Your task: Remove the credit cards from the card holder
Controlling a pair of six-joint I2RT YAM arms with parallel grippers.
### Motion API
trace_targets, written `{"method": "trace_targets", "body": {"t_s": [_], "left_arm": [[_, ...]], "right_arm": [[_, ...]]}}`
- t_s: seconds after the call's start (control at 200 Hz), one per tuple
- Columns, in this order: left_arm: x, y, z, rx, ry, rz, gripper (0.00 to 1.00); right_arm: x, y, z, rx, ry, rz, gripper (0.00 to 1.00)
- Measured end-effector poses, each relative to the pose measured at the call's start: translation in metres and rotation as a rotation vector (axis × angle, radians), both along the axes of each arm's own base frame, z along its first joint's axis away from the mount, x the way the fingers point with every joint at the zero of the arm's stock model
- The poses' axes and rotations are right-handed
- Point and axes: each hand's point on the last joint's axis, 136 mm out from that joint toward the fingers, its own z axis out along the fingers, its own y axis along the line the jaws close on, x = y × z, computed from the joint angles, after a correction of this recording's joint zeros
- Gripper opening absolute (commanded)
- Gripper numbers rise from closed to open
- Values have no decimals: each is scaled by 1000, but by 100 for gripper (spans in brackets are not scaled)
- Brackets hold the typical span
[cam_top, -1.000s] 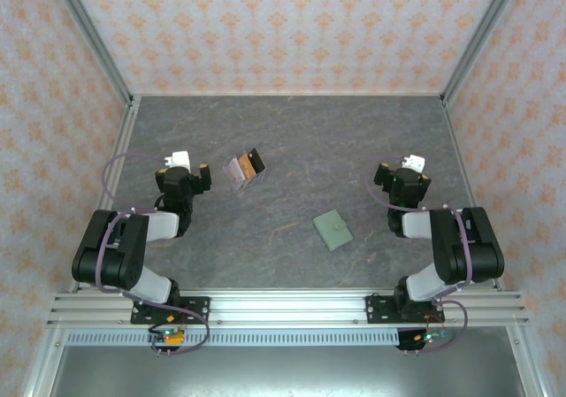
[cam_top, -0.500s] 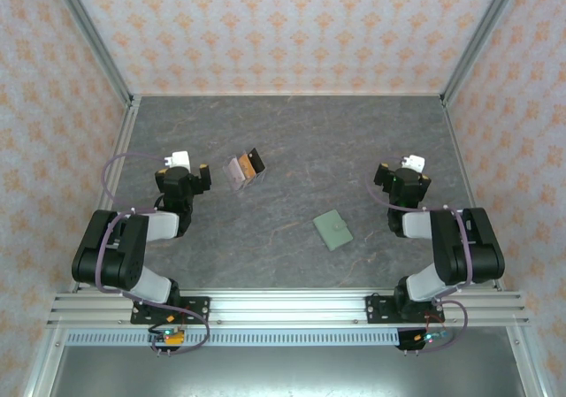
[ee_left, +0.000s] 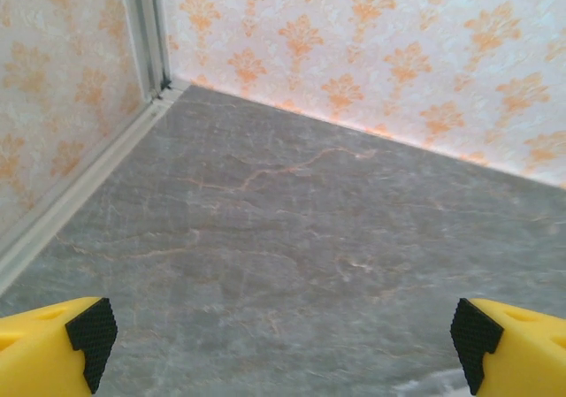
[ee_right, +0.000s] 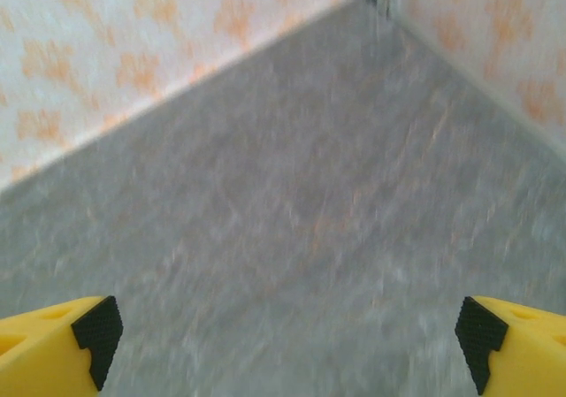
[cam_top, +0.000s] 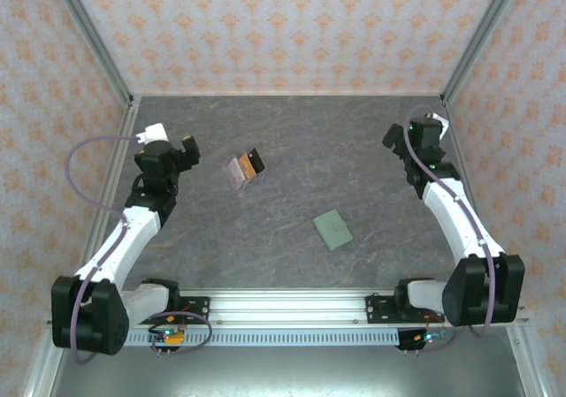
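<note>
Green card holder lies flat on table, front-centre. Left gripper and right gripper spread wide, empty, well apart from it. Risk: thin wallet skids under pinch, or brown bundle gets grabbed by mistake.

Black-and-white arms, purple cables, yellow pincer fingers

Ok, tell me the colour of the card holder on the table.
The card holder is plain sage green, seen best in the top external view.
</note>
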Motion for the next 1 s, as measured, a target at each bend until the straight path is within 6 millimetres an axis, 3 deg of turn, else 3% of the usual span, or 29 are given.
{"method": "trace_targets", "body": {"t_s": [0.115, 0.31, 0.541, 0.776, 1.001], "left_arm": [[-9, -6, 14, -87, 8, -4, 100], [-25, -15, 2, -182, 100, -17, 100], [-33, -22, -2, -239, 126, -32, 100], [-35, -23, 0, -248, 123, -39, 100], [-36, -29, -2, -264, 135, -66, 100]], "right_arm": [[-23, 26, -31, 70, 177, 63, 89], [-75, 92, -69, 79, 427, 256, 74], [-122, 152, -107, 4, 629, 456, 72], [-149, 178, -155, -75, 817, 527, 71], [-148, 178, -181, -103, 880, 499, 71]]}}
